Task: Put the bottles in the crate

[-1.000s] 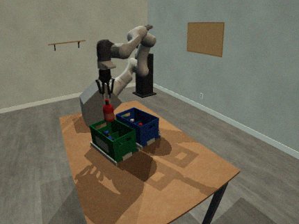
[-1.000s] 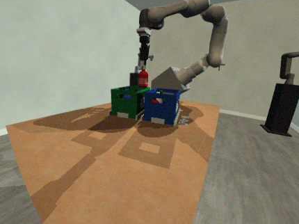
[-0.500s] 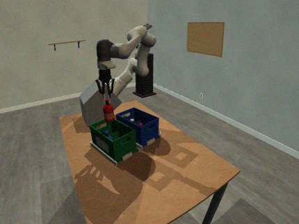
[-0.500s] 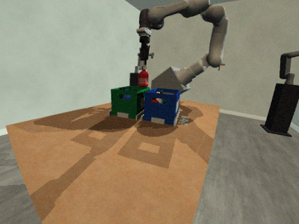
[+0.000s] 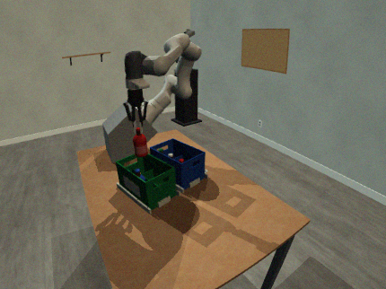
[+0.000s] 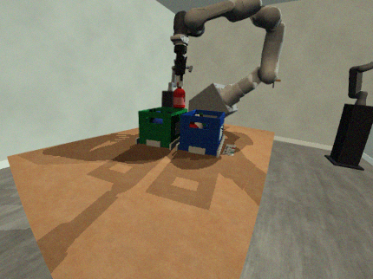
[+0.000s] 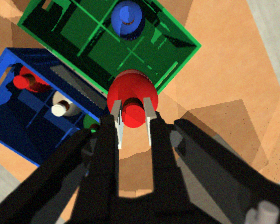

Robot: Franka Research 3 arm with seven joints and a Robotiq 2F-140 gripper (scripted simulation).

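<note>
Above table (image 5: 265, 223) (image 6: 143, 223) (image 7: 225, 65): bottle (image 5: 140, 145) (image 6: 179, 99) (image 7: 131, 90) beneath gripper (image 5: 135, 123) (image 6: 179, 84) (image 7: 134, 117)

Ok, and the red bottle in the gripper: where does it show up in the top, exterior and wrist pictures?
Top: left of center, the red bottle hangs from the gripper at the green crate's back edge.
Exterior: just above center, over the green crate's rear.
Wrist: at the center, seen from above, between the fingers.
Shared landmark: the green crate, beside the blue one.
</note>
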